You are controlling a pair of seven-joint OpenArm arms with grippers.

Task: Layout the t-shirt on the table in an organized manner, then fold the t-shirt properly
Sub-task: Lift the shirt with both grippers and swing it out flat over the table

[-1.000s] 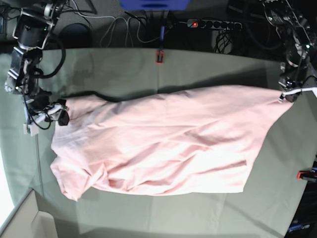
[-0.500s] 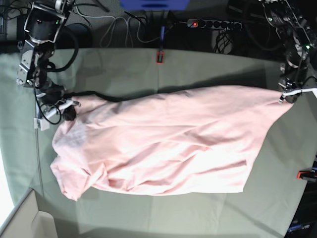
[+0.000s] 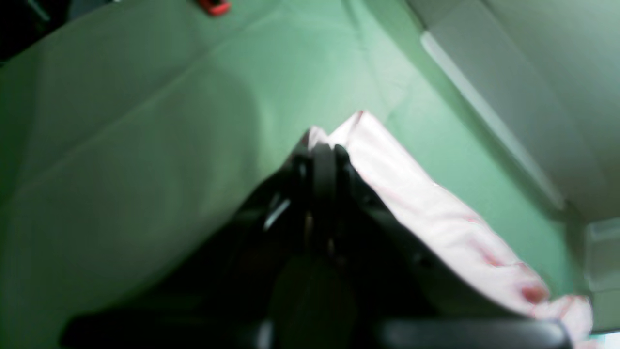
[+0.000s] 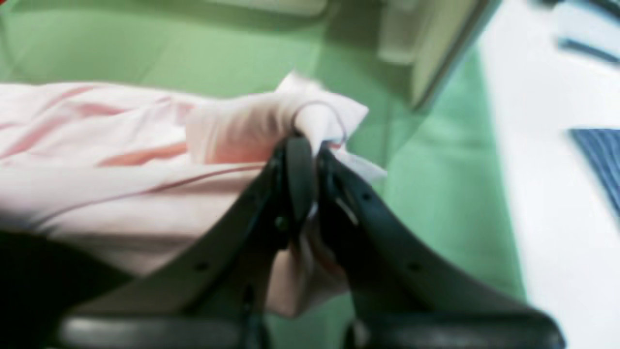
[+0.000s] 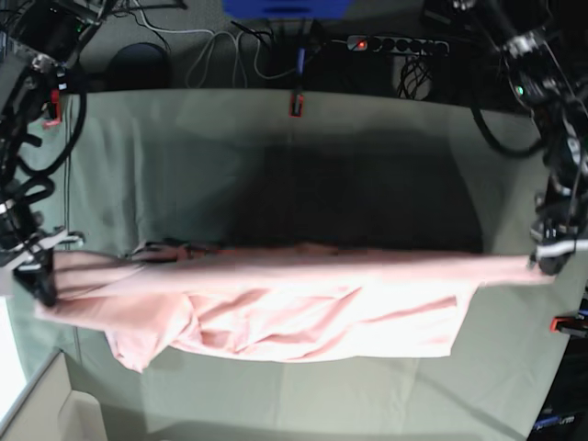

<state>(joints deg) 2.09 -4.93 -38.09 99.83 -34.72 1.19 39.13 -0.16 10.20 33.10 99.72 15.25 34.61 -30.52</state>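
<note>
While both arms hold the garment, the right gripper (image 4: 310, 150) has its two black jaws pressed together on a bunched corner of the t-shirt (image 5: 303, 303), with pink cloth pinched between the tips and a fold of it standing up just beyond them in the right wrist view. Pink fabric spreads away to the left of that grip, and more of it hangs below the jaws. The left gripper (image 3: 323, 152) is likewise clamped tight on the shirt: its dark jaws meet with no gap, and a pale pink edge emerges from between them and runs down toward the lower right of the left wrist view. In the base view the right gripper sits at the picture's left edge and the left gripper (image 5: 549, 262) at the picture's right edge, well apart. The upper edge of the shirt is stretched taut between them in a nearly straight line. Below that line the lower part of the shirt lies creased on the table (image 5: 230, 147), closer to its near edge. Beyond the taut edge, a broad dark shadow falls on the bare grey-green cloth. Farther still, a red clamp (image 5: 296, 105) sits at the far edge of the table, and a power strip (image 5: 395, 44) lies behind it on the floor.
</note>
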